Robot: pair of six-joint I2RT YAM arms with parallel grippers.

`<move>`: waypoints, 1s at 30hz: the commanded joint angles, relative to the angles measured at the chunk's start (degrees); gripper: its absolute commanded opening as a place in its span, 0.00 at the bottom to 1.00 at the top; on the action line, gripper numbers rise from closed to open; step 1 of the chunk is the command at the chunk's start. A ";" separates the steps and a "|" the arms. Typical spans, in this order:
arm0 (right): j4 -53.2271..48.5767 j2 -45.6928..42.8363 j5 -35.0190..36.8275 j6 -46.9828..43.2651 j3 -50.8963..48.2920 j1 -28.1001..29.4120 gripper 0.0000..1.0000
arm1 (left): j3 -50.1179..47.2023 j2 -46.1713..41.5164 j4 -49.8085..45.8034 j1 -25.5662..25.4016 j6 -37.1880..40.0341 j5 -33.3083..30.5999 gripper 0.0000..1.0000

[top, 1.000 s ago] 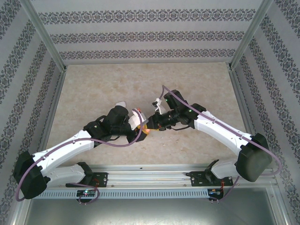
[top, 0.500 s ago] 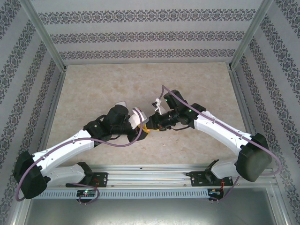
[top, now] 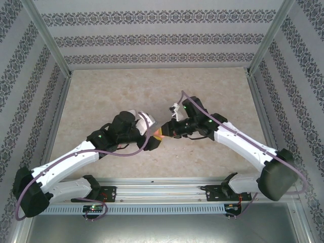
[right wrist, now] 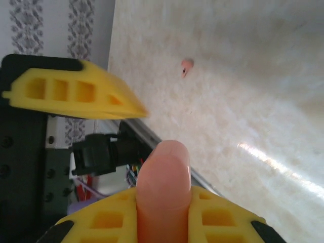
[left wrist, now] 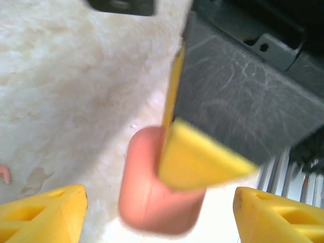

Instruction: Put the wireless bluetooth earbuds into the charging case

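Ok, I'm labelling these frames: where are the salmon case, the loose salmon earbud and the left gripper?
salmon case (right wrist: 163, 177): right wrist view, rounded front.
salmon earbud (right wrist: 187, 65): right wrist view, its body.
left gripper (left wrist: 159, 202): left wrist view, midway between fingertips.

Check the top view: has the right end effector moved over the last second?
Yes. The right end effector has shifted slightly rightward, toward the table's right edge.

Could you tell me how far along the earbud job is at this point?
Done: no earbud visibly seated. In hand: the salmon case sits against the lower finger of the right gripper, with the left gripper open around it; whether the right grips it is unclear. Left: a salmon earbud lies loose on the table, so insertion remains.
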 commanded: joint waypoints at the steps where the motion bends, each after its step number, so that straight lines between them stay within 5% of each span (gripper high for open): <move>1: 11.08 -5.98 2.53 6.40 -4.04 -3.55 0.08 | 2.96 -2.90 4.25 4.30 -10.76 2.36 0.76; 6: 16.63 -9.90 2.44 8.58 -5.47 -6.62 0.08 | 3.14 -1.80 10.46 11.20 -26.07 13.11 0.71; 15: 31.59 -10.63 0.76 15.39 -6.94 -6.92 0.08 | 2.07 4.00 28.35 12.34 -45.90 22.81 0.64; 30: 35.84 -11.04 -0.61 17.06 -6.42 -5.93 0.07 | 2.66 7.32 36.84 12.39 -51.83 24.71 0.55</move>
